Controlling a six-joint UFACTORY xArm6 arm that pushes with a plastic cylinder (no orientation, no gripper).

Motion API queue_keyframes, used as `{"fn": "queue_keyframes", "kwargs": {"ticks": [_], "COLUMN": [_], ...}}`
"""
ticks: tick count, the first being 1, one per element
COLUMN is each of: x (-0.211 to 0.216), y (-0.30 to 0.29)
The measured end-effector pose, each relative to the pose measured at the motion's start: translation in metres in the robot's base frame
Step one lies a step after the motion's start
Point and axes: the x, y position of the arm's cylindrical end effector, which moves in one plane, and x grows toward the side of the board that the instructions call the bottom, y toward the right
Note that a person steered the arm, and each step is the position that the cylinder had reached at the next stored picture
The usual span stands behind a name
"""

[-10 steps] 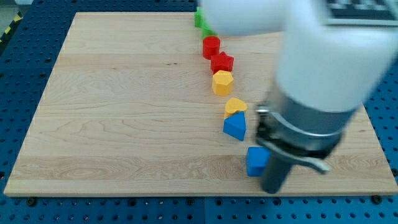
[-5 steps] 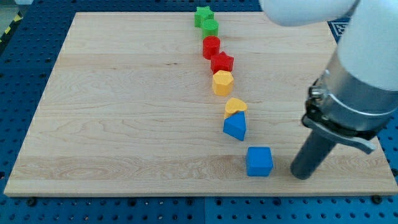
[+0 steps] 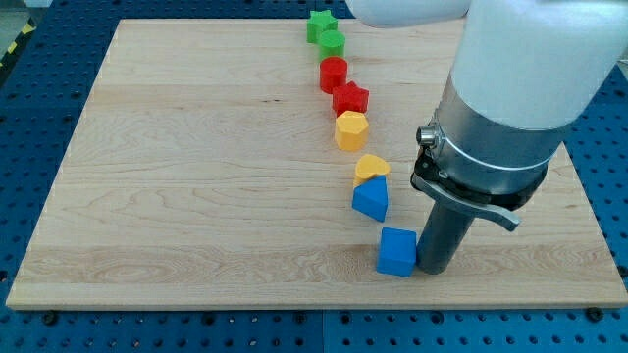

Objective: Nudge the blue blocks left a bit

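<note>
A blue cube (image 3: 396,252) lies near the board's bottom edge, right of centre. A blue wedge-shaped block (image 3: 371,200) sits just above it and slightly to its left. My tip (image 3: 432,269) stands on the board right against the cube's right side. The wedge is apart from my tip, up and to the view's left of it.
A line of blocks runs up from the blue wedge: a yellow rounded block (image 3: 372,168) touching it, a yellow hexagon (image 3: 350,129), a red star (image 3: 350,99), a red cylinder (image 3: 334,74), a green cylinder (image 3: 332,43) and a green star (image 3: 320,24). The wooden board (image 3: 196,176) lies on a blue pegboard.
My tip swung out to the right, then came back left against the blue cube's right side. The cube has shifted a little left. The other blocks have not moved.
</note>
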Motion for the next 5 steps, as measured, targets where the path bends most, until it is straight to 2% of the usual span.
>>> {"fn": "queue_keyframes", "kwargs": {"ticks": [3,4,5], "x": [0.0,0.0,-0.008], "y": [-0.028,-0.022,0.013]}}
